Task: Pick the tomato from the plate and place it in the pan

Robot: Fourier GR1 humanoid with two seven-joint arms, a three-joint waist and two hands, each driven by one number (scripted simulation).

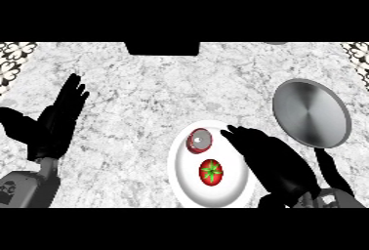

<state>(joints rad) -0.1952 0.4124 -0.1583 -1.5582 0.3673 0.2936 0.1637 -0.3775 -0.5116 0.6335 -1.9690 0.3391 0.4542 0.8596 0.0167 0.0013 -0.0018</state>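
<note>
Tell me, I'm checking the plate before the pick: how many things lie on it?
2: the tomato near the middle of the plate, a red-rimmed round thing beyond it. The right hand may hide more.

The counter (pixel 158 93) looks like speckled grey-white stone, rather matt. The pan (pixel 311 113) at the right is brushed metal with a soft sheen. The plate (pixel 186 188) at lower centre is smooth, glossy white, perhaps ceramic. The tomato (pixel 210 172) has shiny red skin.

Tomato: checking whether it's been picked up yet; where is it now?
In the head view, the tomato sits on the white plate, right of centre, below a small red-rimmed object and left of the right hand.
</note>
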